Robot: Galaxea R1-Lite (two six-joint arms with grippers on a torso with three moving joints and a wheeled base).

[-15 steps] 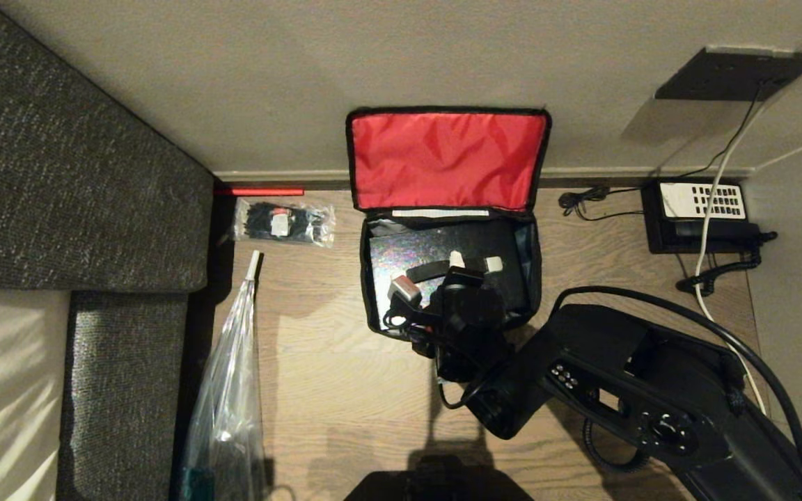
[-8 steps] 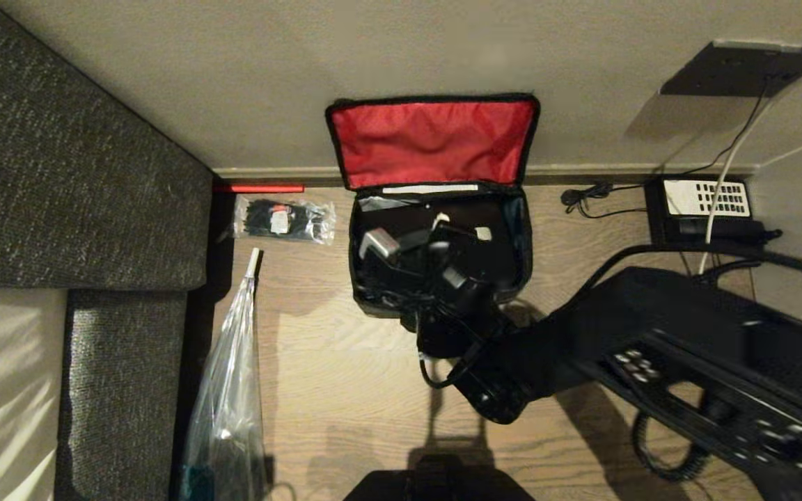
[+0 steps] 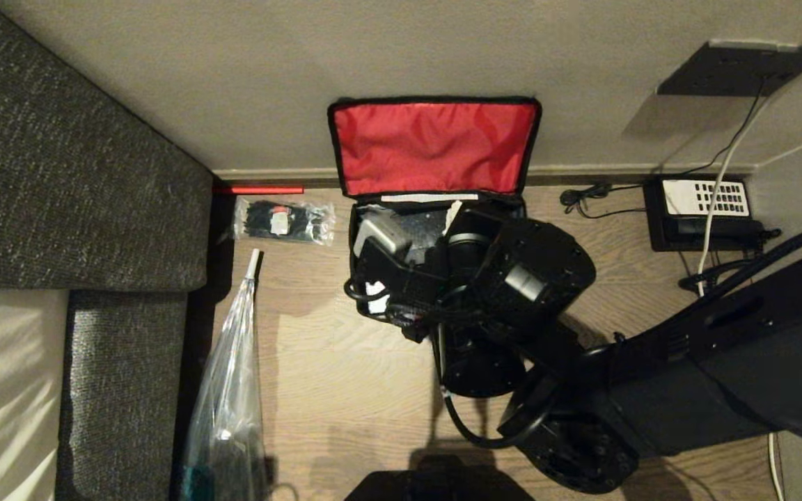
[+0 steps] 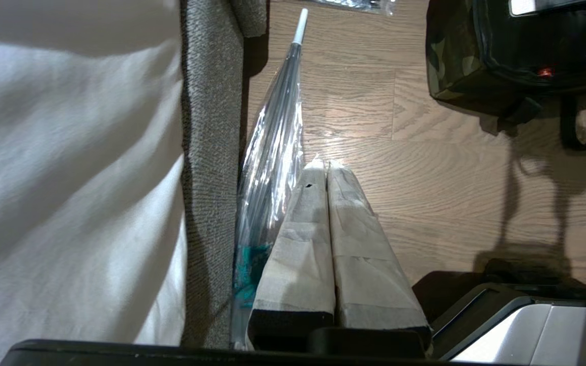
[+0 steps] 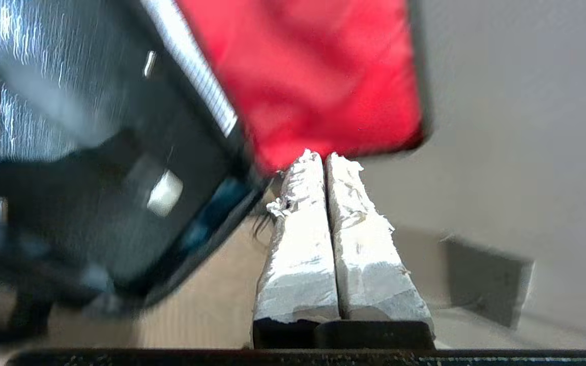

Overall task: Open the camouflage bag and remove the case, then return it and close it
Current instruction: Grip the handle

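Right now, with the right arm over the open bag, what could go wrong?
1. The right pincer is shut on nothing; the case sits in the camouflage bag, so a lift now may come up empty.
2. The upright red lid leans on the wall; an arm bump could drop it shut.
3. The telephone cords lie close beside the arm and might snag.

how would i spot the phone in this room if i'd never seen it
Follow the wall's skirting towards the robot's right, past the open camouflage bag with its red lining. The phone lies on the wooden floor in that corner. It is black with a white keypad panel, and cords trail from it.
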